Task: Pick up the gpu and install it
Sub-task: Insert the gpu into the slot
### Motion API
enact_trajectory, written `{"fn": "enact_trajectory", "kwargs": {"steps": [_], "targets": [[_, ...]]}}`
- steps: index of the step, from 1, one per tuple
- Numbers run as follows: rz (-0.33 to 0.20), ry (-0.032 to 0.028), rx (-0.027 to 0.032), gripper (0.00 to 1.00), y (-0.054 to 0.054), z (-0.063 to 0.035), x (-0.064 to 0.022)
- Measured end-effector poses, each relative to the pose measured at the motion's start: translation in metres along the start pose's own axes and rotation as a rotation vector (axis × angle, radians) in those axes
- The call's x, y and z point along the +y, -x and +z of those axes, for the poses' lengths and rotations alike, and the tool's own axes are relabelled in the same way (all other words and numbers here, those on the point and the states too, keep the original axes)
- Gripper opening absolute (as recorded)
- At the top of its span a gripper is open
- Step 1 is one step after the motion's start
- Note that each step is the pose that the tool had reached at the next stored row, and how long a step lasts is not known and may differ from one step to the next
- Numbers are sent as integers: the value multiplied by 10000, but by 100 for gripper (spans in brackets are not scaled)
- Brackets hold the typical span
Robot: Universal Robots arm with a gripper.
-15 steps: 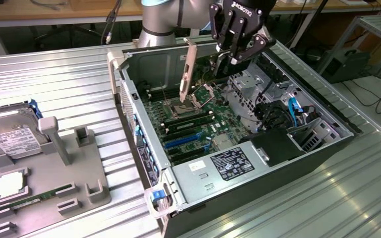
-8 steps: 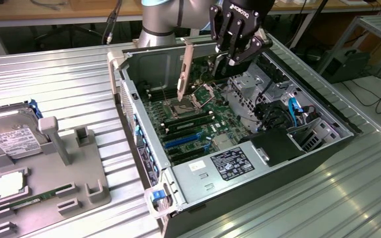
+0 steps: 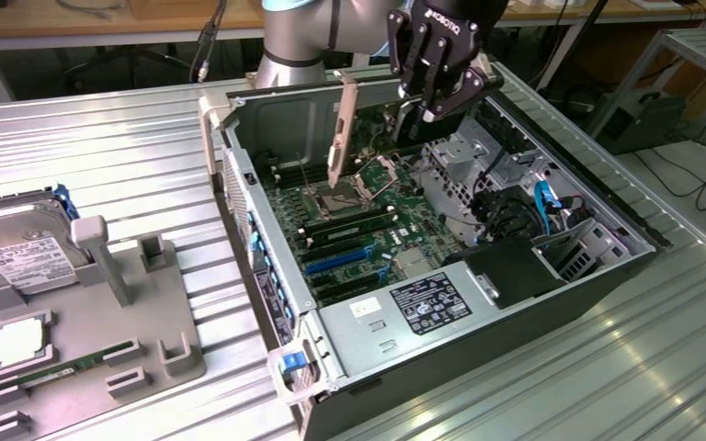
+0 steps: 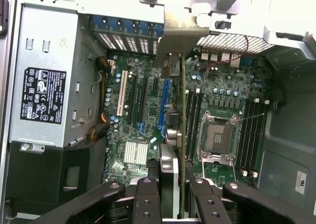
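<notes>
While the gripper (image 3: 433, 108) hangs over the open computer case (image 3: 243, 216) in the exterior view, its fingers pinch the gpu (image 3: 374, 124) by the end away from its bracket (image 3: 343, 119). The card is in the air above the motherboard (image 3: 371, 241), touching nothing below. It stands on edge with its long axis roughly level, running from the gripper toward the case's rear wall on the exterior view's left. The metal bracket leads at that end and hangs almost upright, its tip pointing down at the board near the CPU socket (image 3: 343, 195). The blue slots (image 3: 335, 264) lie nearer the power supply (image 3: 433, 308).

Seen from the wrist view, the gpu (image 4: 182, 110) shows edge-on as a thin line running away from the gripper (image 4: 178, 187). The fingers (image 4: 148, 199) are pressed against its two faces, and the bracket (image 4: 177, 34) is at the far end by the rear openings. That line runs parallel to the long blue slot (image 4: 164, 105) and sits between it and the CPU socket (image 4: 218, 135).

To do this step well, I judge the card should stay parallel to the slot. Any sideways correction belongs up here, before contact. The descent should be straight and square, so the bracket tip meets the rear wall as the edge connector seats.
</notes>
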State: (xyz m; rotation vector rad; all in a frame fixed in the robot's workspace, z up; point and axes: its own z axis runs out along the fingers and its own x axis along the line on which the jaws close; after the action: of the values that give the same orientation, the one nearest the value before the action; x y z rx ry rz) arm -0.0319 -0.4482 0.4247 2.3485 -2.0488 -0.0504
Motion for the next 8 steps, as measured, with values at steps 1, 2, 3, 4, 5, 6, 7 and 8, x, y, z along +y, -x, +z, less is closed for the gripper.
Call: {"fn": "enact_trajectory", "kwargs": {"steps": [1,2,3,4,5,6,7,8], "targets": [[0,-6,1,28,1,0,4],[-1,-10,2,28,1,1,7],[-1,-19,2,28,2,2,13],[-1,-26,2,28,3,2,21],[-1,-34,5,28,4,2,30],[-1,-40,5,28,5,3,40],[-1,-48,6,28,7,4,51],[0,-52,6,28,8,4,56]]}}
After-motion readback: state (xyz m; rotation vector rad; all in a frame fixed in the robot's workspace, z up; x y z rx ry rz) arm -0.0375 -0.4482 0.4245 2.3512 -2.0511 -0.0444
